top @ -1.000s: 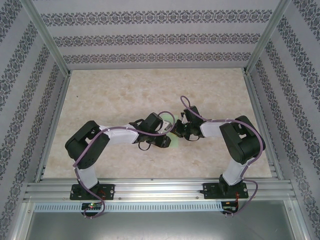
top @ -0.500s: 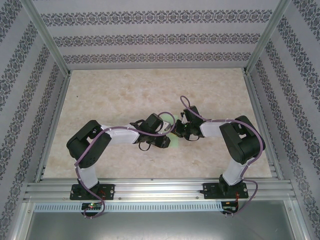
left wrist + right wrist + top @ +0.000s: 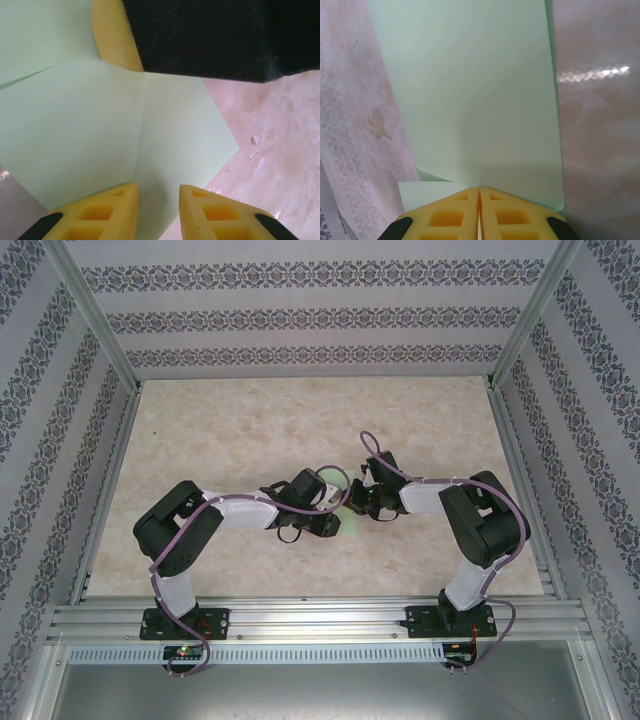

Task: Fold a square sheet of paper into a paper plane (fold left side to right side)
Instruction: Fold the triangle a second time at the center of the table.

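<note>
Both arms are reaching in toward the middle of the table (image 3: 300, 420), left arm (image 3: 240, 510) and right arm (image 3: 430, 498) almost nose to nose. Just a sliver of the square sheet of paper (image 3: 347, 517) peeks out between them from above.

Down at the right wrist, the right pincer (image 3: 479, 192) has its yellow fingers pressed tight together, pinching the edge of the pale green sheet (image 3: 475, 90), which stretches away from the tips. A small flap (image 3: 420, 192) juts out beside the left finger.

From the left wrist, the left pincer (image 3: 157, 195) is spread, a clear gap between its tips, poised over the sheet's near corner. The paper (image 3: 100, 130) shows a straight crease (image 3: 141, 135) running away from that gap. At the far side, a yellow finger (image 3: 112, 35) of the right pincer touches the sheet.
</note>
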You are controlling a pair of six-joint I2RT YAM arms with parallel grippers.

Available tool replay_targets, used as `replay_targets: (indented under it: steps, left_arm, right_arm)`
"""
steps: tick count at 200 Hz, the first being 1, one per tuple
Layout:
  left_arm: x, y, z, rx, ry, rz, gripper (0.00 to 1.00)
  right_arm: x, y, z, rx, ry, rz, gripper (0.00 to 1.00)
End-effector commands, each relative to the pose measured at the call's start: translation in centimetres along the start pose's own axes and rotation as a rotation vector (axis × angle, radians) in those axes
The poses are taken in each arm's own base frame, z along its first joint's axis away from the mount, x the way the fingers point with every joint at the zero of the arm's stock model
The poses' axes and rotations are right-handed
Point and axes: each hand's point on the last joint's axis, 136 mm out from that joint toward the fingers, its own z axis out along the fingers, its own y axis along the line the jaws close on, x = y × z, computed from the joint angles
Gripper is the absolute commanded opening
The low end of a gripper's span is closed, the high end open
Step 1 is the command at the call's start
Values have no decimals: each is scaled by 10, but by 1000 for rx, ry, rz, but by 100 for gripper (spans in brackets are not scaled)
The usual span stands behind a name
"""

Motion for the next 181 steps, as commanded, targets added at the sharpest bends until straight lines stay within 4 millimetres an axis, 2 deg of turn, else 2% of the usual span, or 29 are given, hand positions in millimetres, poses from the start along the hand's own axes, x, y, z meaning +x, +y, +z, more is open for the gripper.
replay_targets:
  steps: [1,44,98,181]
  left_arm:
    - [33,7,5,-26,74,-19,29]
    - [48,12,1,-35,85,-45,27]
    - [64,9,-5,-29,97,-56,25]
    - [73,3,-16,-25,86,-61,25]
  right_arm:
    - [23,-43,8,160,63,33,10]
    - [23,-43,8,162,65,32,10]
    - [22,-43,8,165,68,31,10]
    - [21,-42,10,164,72,30,10]
